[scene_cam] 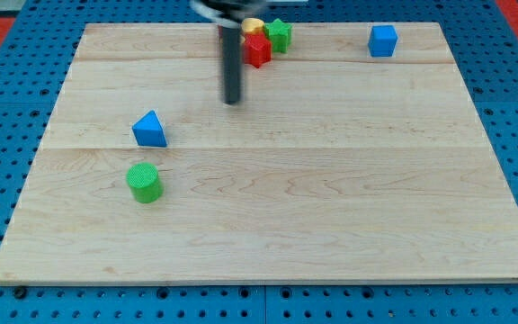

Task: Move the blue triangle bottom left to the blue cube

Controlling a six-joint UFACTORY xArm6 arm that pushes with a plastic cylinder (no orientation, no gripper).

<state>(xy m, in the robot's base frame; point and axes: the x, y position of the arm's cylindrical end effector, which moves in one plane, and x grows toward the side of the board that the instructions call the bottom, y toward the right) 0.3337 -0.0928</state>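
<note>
My tip (233, 100) rests on the bench (331, 225), touching no block; the blue triangle (149, 130) lies near it at 8 o'clock; the blue cube (383, 40) sits well apart at 2 o'clock.

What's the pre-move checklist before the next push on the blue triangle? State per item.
1. My tip visible: ok, though blurred.
2. Tip clear of blue triangle: ok, it sits to the triangle's upper right, apart.
3. Tip on the triangle's far side from blue cube: not ok, it is on the cube side.
4. Path from triangle to cube free: ok.
5. Green cylinder clear of triangle: ok, apart below.
6. Red and yellow blocks behind the rod: partly hidden.
</note>
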